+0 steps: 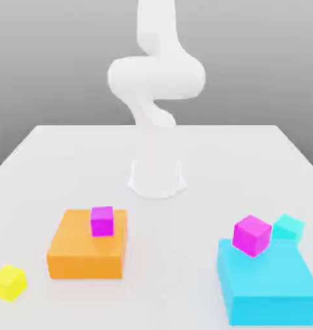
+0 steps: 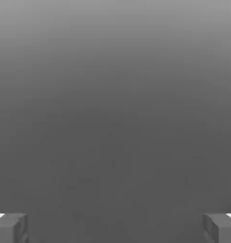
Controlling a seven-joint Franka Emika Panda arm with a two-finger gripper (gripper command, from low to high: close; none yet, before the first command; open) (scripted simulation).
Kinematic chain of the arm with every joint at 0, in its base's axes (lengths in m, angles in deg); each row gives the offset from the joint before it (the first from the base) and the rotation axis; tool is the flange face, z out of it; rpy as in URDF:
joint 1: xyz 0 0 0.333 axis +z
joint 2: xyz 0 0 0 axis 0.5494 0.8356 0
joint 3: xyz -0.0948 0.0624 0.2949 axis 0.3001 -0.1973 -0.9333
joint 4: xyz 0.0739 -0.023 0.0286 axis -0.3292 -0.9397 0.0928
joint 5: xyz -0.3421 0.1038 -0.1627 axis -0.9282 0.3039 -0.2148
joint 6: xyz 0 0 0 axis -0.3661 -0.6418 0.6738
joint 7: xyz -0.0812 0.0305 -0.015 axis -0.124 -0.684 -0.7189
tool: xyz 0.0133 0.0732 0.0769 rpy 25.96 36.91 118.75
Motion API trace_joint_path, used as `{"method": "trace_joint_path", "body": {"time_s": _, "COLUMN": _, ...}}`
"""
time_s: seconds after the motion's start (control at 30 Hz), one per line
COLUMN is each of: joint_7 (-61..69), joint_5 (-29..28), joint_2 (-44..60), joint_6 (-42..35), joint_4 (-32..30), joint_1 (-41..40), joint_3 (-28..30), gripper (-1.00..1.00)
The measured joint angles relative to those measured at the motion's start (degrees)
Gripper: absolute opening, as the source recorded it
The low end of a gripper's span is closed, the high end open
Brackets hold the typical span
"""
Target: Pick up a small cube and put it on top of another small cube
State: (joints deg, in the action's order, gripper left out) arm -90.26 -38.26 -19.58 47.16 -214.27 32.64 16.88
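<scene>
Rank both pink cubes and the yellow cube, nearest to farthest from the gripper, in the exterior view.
1. Pink cube, atop the orange block, exterior view's left.
2. Other pink cube, atop the cyan block, exterior view's right.
3. Yellow cube, on the table, far left.

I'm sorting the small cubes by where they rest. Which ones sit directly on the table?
The yellow small cube and the small cyan cube. Both magenta cubes sit on larger blocks.

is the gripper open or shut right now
Open. In the hand view the gripper has its two fingertips far apart at opposite edges, with nothing between them.
</scene>
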Motion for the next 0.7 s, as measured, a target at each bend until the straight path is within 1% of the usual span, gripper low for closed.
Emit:
{"method": "trace_joint_path", "body": {"time_s": 0.2, "joint_7": 3.13, "joint_5": 0.29, "joint_2": 12.67, "joint_6": 4.55, "joint_4": -1.05, "joint_1": -1.5, "joint_3": 5.28, "gripper": 0.0}}
{"method": "trace_joint_path", "body": {"time_s": 0.37, "joint_7": 6.58, "joint_5": 1.78, "joint_2": 22.96, "joint_6": 8.26, "joint_4": -1.91, "joint_1": -2.98, "joint_3": 9.69, "gripper": 0.0}}
{"method": "trace_joint_path", "body": {"time_s": 0.53, "joint_7": 11.0, "joint_5": 4.63, "joint_2": 33.43, "joint_6": 11.9, "joint_4": -2.74, "joint_1": -4.89, "joint_3": 13.66, "gripper": 0.0}}
{"method": "trace_joint_path", "body": {"time_s": 0.7, "joint_7": 16.14, "joint_5": 8.53, "joint_2": 44.1, "joint_6": 15.43, "joint_4": -3.54, "joint_1": -9.6, "joint_3": 15.49, "gripper": 0.0}}
